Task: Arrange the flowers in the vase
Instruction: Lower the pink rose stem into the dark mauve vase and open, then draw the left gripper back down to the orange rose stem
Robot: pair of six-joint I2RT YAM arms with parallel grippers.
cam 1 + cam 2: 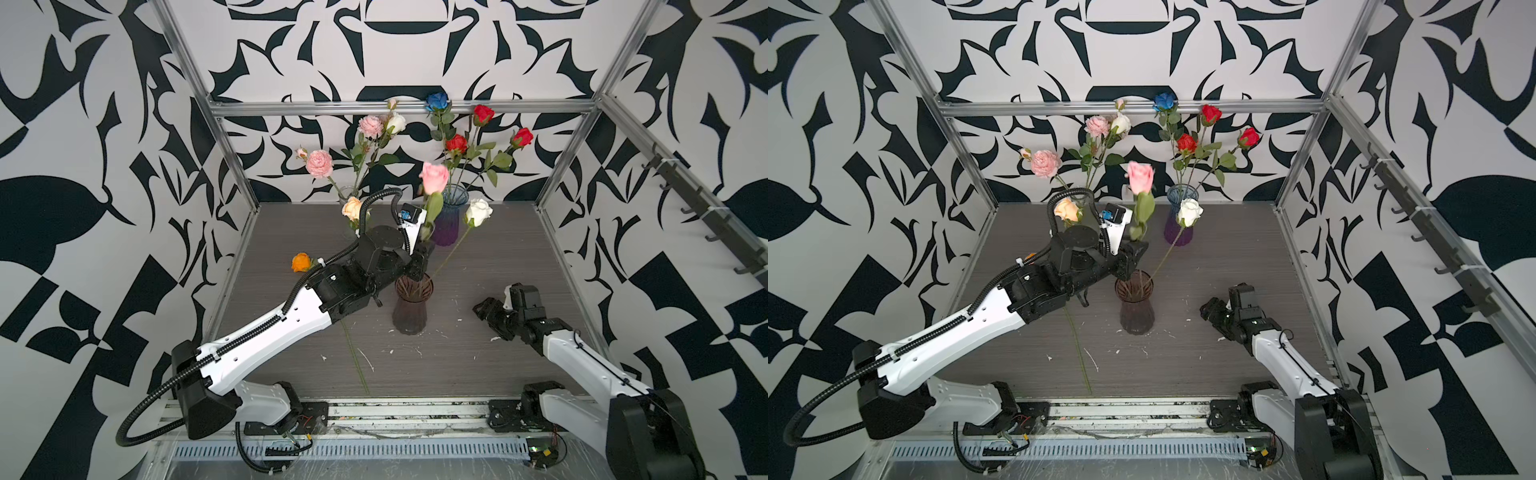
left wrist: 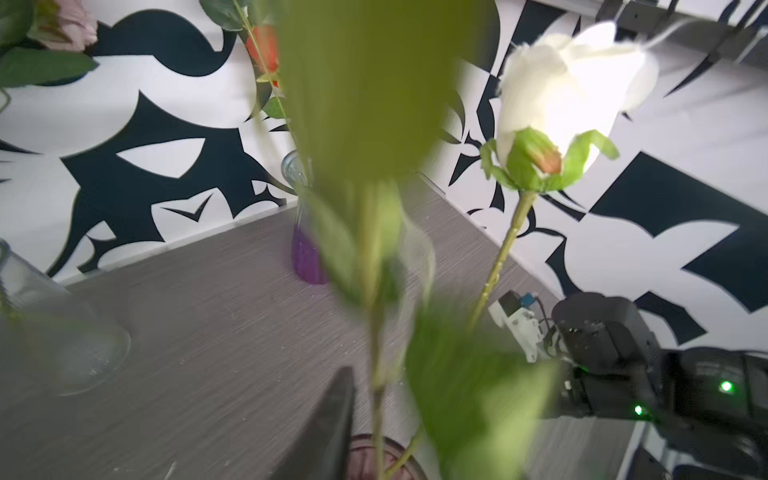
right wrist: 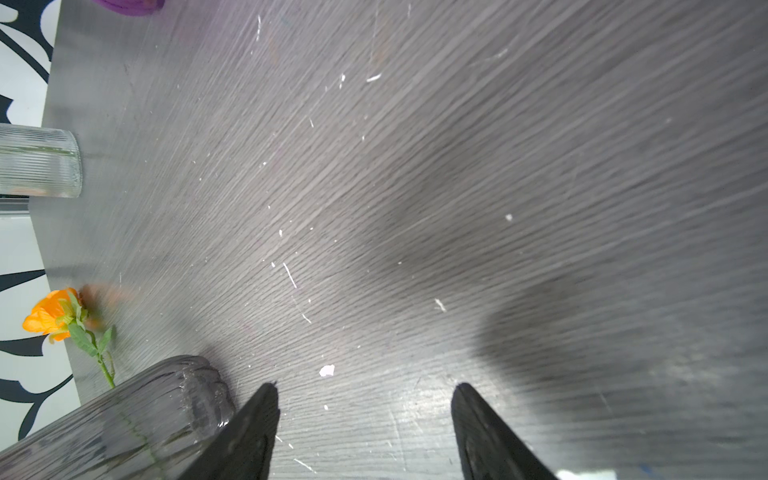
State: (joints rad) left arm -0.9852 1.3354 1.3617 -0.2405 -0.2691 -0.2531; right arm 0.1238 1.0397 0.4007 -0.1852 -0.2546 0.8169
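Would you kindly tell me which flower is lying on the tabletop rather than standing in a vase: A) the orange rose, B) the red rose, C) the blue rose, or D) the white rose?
A, since the orange rose lies flat on the table near its left edge, with no vase around its stem.

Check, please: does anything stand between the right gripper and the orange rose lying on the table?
Yes. The dark ribbed vase stands between the right gripper and the orange rose, and the left arm stretches above the rose's stem.
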